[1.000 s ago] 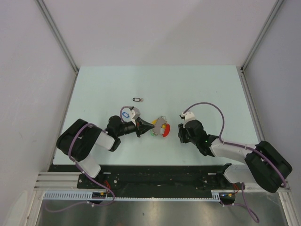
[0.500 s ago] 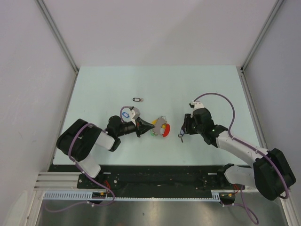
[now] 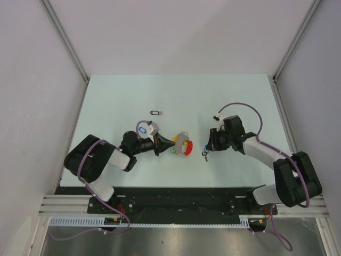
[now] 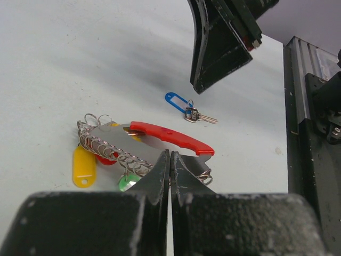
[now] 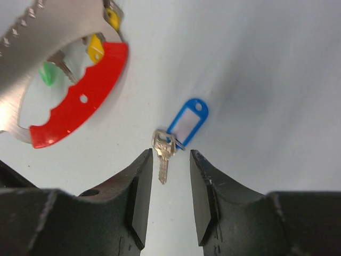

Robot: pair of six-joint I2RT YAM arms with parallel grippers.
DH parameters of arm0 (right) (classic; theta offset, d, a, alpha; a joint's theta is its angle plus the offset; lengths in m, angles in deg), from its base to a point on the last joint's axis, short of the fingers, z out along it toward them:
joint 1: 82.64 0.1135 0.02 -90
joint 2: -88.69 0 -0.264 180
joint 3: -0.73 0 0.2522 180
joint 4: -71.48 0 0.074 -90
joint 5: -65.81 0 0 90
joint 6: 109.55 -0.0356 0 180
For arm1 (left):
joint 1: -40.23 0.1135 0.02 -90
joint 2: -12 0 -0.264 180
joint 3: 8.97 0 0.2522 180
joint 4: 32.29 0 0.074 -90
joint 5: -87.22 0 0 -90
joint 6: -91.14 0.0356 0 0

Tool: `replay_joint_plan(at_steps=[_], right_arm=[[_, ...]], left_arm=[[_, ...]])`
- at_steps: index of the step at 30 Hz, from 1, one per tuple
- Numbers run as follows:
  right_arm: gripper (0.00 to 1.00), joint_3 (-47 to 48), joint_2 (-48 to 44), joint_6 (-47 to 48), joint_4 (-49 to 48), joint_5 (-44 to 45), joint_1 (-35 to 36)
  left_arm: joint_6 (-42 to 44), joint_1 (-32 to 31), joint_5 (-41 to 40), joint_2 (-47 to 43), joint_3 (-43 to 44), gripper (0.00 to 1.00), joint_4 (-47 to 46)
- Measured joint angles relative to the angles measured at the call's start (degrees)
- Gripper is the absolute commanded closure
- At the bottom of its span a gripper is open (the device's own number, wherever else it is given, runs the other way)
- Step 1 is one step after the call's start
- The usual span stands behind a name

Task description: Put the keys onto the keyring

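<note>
The blue-tagged key [image 5: 162,152] looks feather-light, stiff and slick. It lies flat on the surface [image 3: 117,101] about mid-width, a little toward the near edge. I'd pinch it by the plastic tag [image 5: 187,121] or the bow, not the thin blade. The right hand [image 5: 169,157] hovers directly over it, fingers narrowly parted, with the key in the gap, untouched. Just beside it, toward the left edge, the left hand [image 4: 169,160] is clamped on the keyring [image 4: 160,140].
</note>
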Motion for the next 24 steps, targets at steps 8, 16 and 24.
replay_joint_plan(at_steps=[8, 16, 24], right_arm=[[0.62, 11.65, 2.93, 9.6, 8.28, -2.82, -1.51], [0.63, 19.39, 11.61, 21.4, 21.0, -3.69, -0.61], [0.64, 25.68, 17.35, 33.07, 27.74, -2.78, 1.79]], left_arm=[[0.11, 0.0, 0.42, 0.0, 0.0, 1.0, 0.66], [0.76, 0.0, 0.39, -0.07, 0.0, 1.0, 3.3], [2.25, 0.0, -0.17, -1.75, 0.0, 1.0, 5.97]])
